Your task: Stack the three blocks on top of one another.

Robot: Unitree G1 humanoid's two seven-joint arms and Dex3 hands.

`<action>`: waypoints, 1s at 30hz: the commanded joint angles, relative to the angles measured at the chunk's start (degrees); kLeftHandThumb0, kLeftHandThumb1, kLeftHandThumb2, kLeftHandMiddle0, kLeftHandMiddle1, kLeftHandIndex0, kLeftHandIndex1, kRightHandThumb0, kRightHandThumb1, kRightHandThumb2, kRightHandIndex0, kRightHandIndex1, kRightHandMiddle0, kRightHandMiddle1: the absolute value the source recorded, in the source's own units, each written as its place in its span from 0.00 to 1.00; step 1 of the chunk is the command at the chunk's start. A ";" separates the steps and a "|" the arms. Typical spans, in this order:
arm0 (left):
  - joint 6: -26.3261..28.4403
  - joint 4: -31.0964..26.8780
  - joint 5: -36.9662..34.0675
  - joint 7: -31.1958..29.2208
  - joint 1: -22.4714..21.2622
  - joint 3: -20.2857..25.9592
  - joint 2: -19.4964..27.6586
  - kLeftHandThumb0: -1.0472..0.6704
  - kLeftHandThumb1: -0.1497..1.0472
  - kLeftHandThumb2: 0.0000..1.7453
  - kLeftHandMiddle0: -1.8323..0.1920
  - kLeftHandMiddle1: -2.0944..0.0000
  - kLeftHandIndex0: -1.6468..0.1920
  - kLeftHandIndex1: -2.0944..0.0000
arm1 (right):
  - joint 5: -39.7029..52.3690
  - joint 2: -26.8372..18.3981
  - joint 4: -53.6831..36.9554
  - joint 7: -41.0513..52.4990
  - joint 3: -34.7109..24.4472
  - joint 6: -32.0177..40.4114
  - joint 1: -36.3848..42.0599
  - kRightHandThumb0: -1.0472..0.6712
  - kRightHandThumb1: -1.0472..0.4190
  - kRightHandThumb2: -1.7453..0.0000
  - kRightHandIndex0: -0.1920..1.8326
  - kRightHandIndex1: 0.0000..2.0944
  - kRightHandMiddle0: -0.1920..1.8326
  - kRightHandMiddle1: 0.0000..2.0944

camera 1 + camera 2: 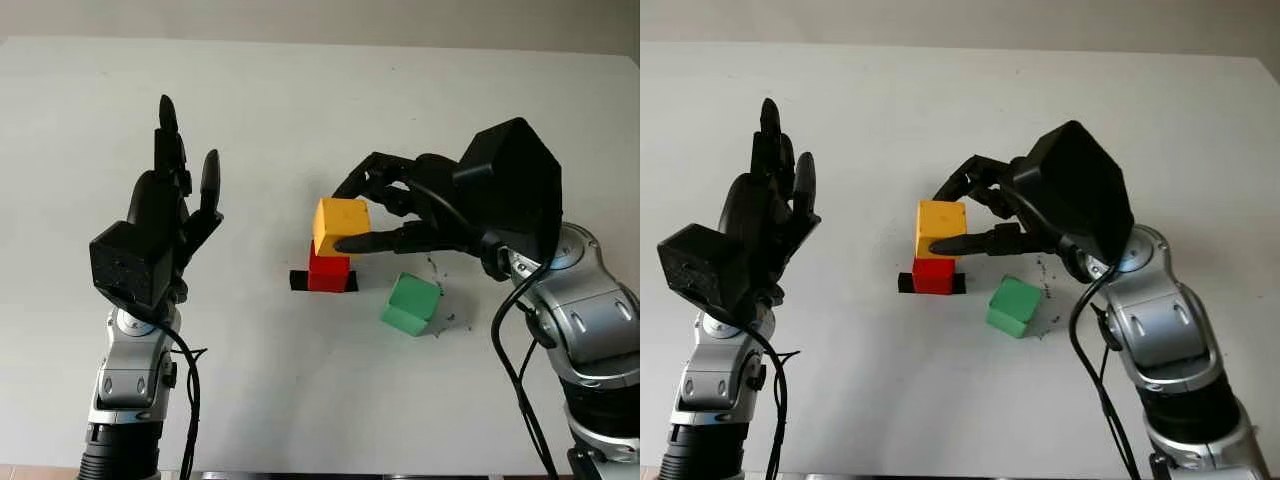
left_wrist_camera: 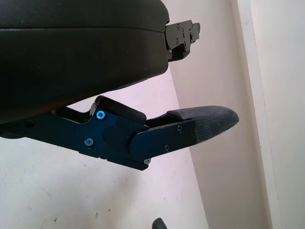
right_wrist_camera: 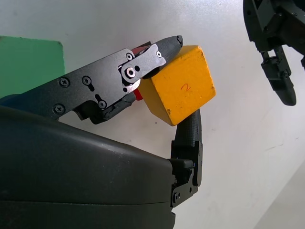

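The left robot hand (image 1: 165, 215) is raised above the surface (image 1: 300, 400) off to the left, open with nothing in it, and it should just stay parked there so it doesn't bump anything. A bit nearer the robot and to the right, the green block (image 1: 411, 304) sits alone on the surface, just beside the pile but not touching it, so that one looks like the last piece to go on. Then the main action: the right robot hand (image 1: 375, 215) has its fingers closed around the yellow block (image 1: 340, 224), one finger (image 3: 190, 131) pressing one side and the others on the opposite side, and that block is held just above the red block (image 1: 328, 270), which rests on a small black mark (image 1: 298, 281) on the surface. From the head views the yellow one looks shifted a little off the red one and maybe slightly turned, though I can't tell for sure how square it is. So my take for doing this step well: nudge it so the faces line up, make sure it's sitting flat, then let the fingers off slowly and evenly so neither side drags the block. Pull back up and away, not sideways toward the green block, since a wobbly base would make the third block a pain.
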 commanded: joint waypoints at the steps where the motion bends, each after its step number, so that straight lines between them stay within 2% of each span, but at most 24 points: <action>1: 0.11 -0.72 0.21 0.15 0.18 -0.21 -0.04 0.20 1.00 0.37 1.00 1.00 1.00 1.00 | -0.07 0.30 -0.05 -0.46 0.42 -0.42 -0.55 0.36 0.03 0.97 0.19 0.03 0.18 0.79; 30: 0.09 -1.58 -0.18 0.44 1.23 -0.12 -1.06 0.19 1.00 0.36 1.00 1.00 1.00 1.00 | -2.53 -1.34 2.08 1.01 2.40 -7.68 1.63 0.37 0.03 0.97 0.19 0.02 0.19 0.78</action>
